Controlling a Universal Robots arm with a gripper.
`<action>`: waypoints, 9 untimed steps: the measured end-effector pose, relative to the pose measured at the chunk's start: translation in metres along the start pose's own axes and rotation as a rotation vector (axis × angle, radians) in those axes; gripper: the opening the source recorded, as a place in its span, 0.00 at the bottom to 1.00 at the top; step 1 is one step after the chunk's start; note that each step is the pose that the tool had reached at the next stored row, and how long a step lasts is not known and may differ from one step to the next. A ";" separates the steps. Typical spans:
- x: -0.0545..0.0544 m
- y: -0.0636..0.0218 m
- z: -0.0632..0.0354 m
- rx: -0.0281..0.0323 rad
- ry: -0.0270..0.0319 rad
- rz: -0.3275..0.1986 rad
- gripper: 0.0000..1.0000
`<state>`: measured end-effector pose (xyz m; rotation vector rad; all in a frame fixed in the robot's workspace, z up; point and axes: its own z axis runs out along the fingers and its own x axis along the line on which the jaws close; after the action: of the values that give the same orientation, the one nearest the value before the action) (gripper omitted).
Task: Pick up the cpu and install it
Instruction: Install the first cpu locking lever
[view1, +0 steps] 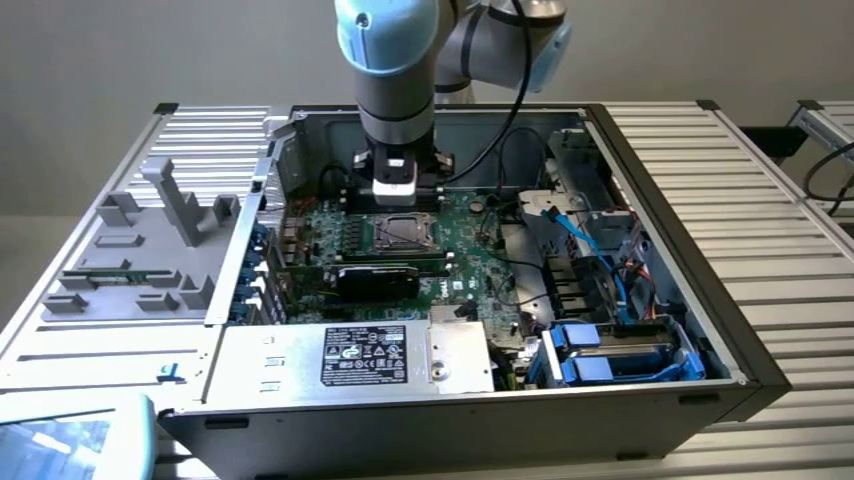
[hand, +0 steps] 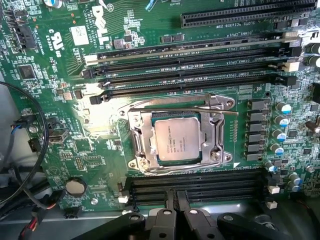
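An open computer case (view1: 747, 370) lies on its side on a ribbed metal table (view1: 774, 180), and everything of the job sits inside it. Its floor is the green motherboard (hand: 100, 30). Near the middle of that board is the metal socket frame (hand: 137, 145), and the cpu (hand: 176, 141) lies flat inside it, silver top up, with the frame's window around its edges; in the exterior view the same chip (view1: 399, 232) shows as a pale square in the socket. A thin latch lever (hand: 200, 110) lies along one side of the frame.

On one side of the socket run four long black memory slots (hand: 200, 70); on the other side run more black slots (hand: 200, 182), their number hard to count. A row of small capacitors (hand: 280, 135) stands beside the socket. One round coin battery (hand: 75, 186) sits towards the board's corner.

Also in the case: one silver box with a black label (view1: 360, 355) at the near wall, and blue-tabbed drive bays (view1: 614, 355) to the exterior view's right of it.

The gripper (hand: 175, 200) hangs just above the board beside the socket, fingers (hand: 169, 201) pressed together, pinching nothing. Outside the case, a grey parts tray (view1: 134, 260) rests on the table.
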<state>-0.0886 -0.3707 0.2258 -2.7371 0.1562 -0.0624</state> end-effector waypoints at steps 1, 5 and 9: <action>0.000 0.0003 -0.0016 -0.0016 -0.0004 0.000 0.12; 0.000 0.0007 -0.0092 -0.0063 -0.0021 0.001 0.12; 0.001 0.0004 -0.0184 -0.0097 -0.0035 0.003 0.12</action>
<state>-0.0888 -0.3782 0.2426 -2.7464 0.1601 -0.0562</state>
